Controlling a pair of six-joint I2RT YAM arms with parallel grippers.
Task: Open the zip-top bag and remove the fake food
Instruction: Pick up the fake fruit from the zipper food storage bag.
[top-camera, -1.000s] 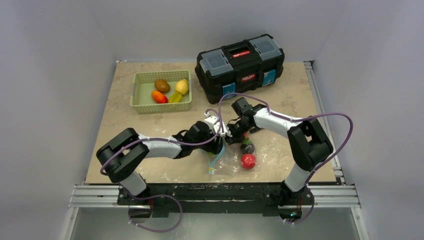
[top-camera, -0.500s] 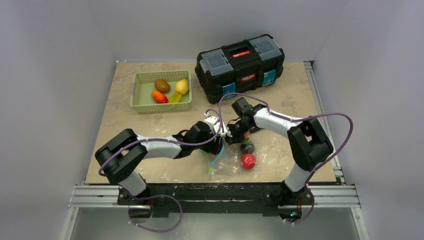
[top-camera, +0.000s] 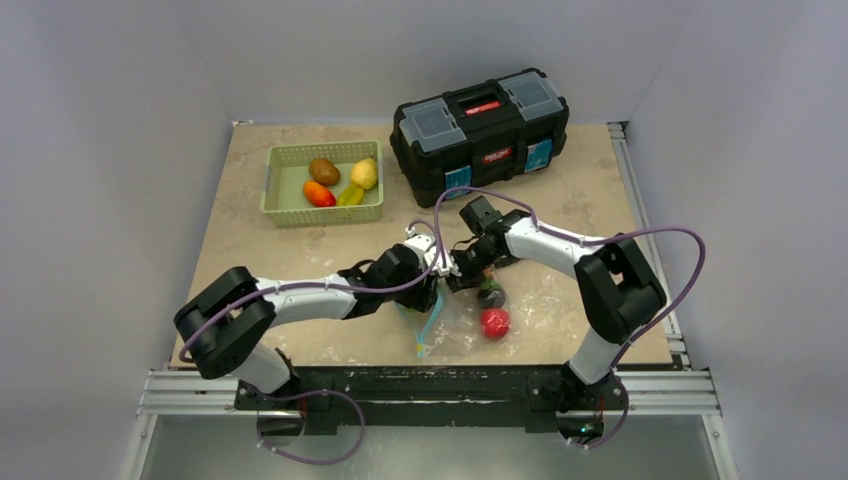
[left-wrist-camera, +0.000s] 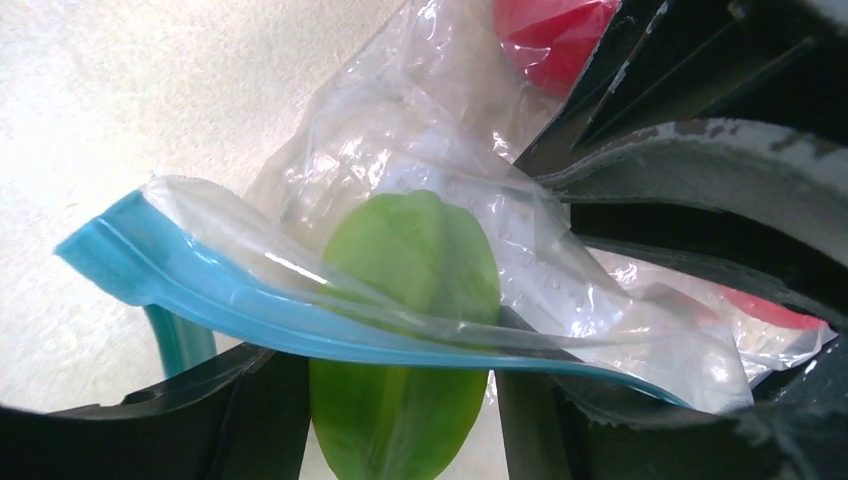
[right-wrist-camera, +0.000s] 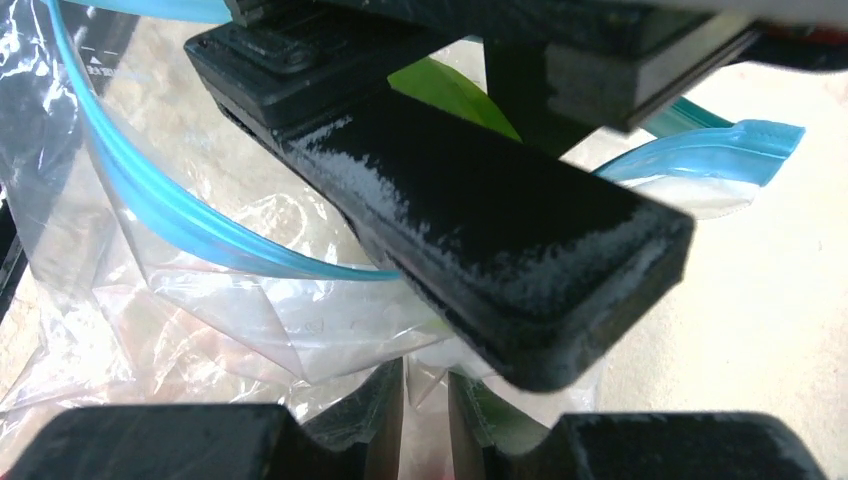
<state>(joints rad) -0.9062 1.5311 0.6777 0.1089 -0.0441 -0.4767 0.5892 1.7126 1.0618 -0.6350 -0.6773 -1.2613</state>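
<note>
zip-top bag (top-camera: 452, 322) on table (top-camera: 300, 250), mouth lifted between grippers. right gripper (top-camera: 460, 272) pinched on bag film. left gripper (top-camera: 428, 270) fingers apart around green fake food (left-wrist-camera: 405, 290); we can't tell if it grips. Risk we flag: film slips from pinch (slick plastic), mouth collapses, red piece (top-camera: 494, 322) trapped.

Left arm: stretched low from base, forearm running toward 2 o'clock. Left gripper (top-camera: 432, 290) near table centre, fingers apart in wrist view, grip unclear.
Right arm: elbow raised on 3 o'clock side, forearm running toward 10 o'clock, wrist bent toward 7 o'clock. Right gripper (top-camera: 462, 280) just beside left one, jaws pinched on zip-top bag (top-camera: 448, 322) film.
</note>
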